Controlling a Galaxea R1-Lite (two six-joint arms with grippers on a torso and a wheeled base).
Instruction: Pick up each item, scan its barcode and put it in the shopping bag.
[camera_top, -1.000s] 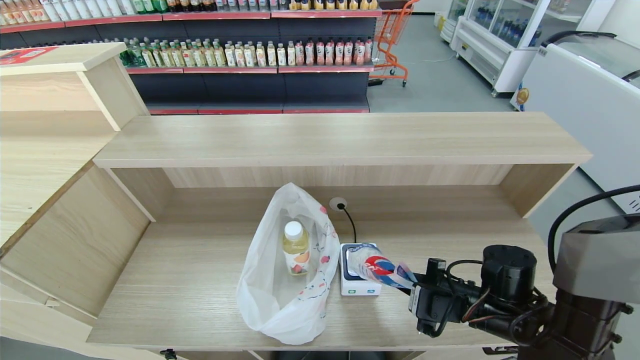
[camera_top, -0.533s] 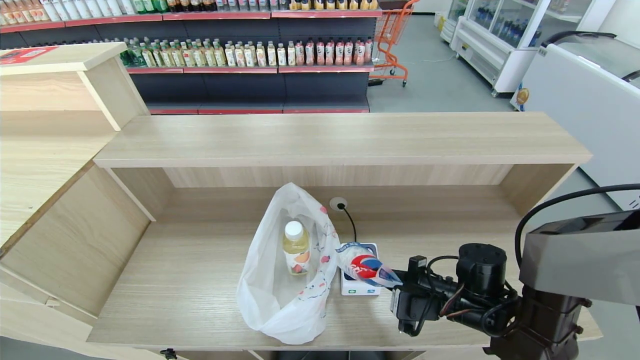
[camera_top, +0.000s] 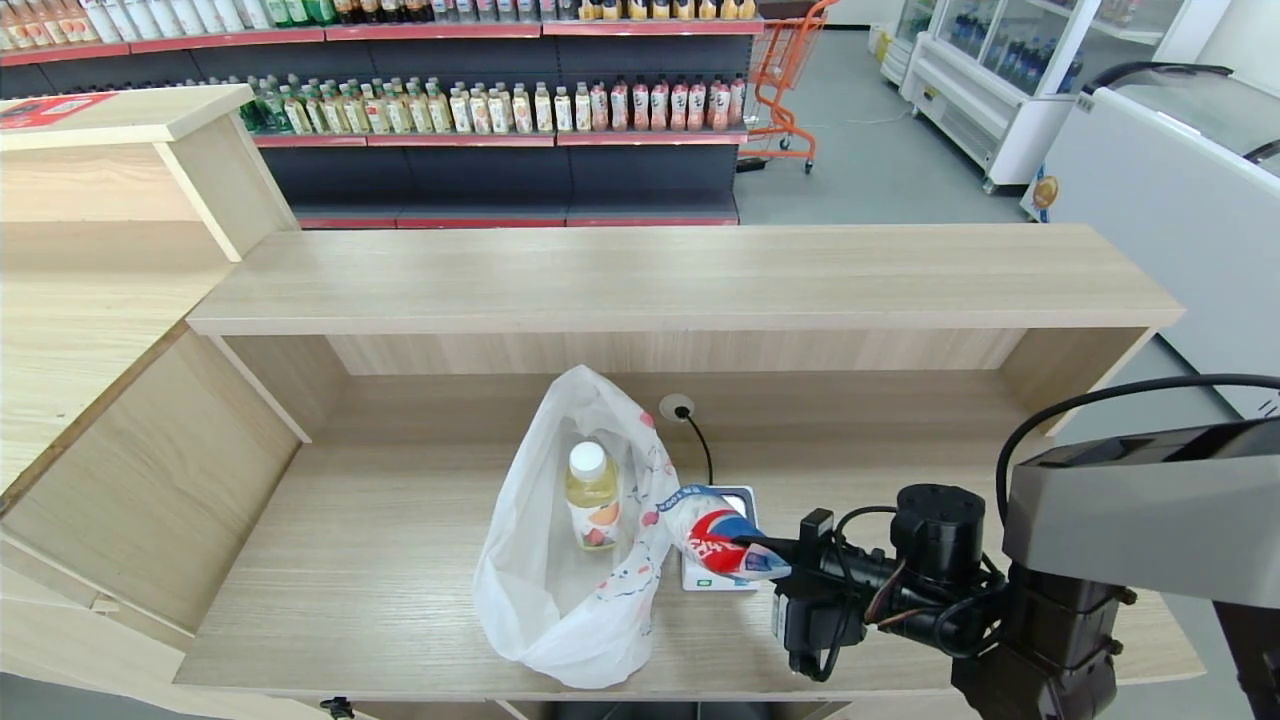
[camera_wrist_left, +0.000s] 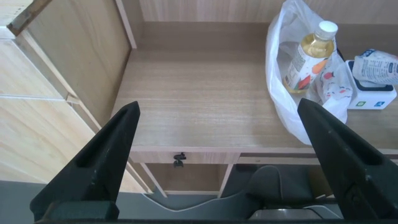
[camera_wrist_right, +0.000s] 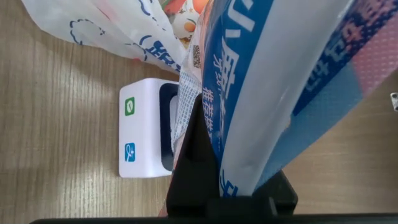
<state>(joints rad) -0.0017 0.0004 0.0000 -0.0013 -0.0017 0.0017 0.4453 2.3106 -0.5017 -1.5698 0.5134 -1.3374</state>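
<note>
The bag (camera_top: 560, 600) held one bottle (camera_top: 591, 497). The right claw (camera_top: 757, 546) gripped a packet (camera_top: 705, 528) over the scanner (camera_top: 742, 498), at the bag's rim; the left claw (camera_wrist_left: 217, 111) gaped empty.

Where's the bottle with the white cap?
The bottle sits inside the white shopping bag near the middle of the counter in the head view, just left of the white scanner box.

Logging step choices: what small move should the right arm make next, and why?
Probably carry the snack packet leftward until it hangs above the open mouth of the shopping bag. The right end effector grips it over the scanner, beside the bag's rim; a bottle is inside.
</note>
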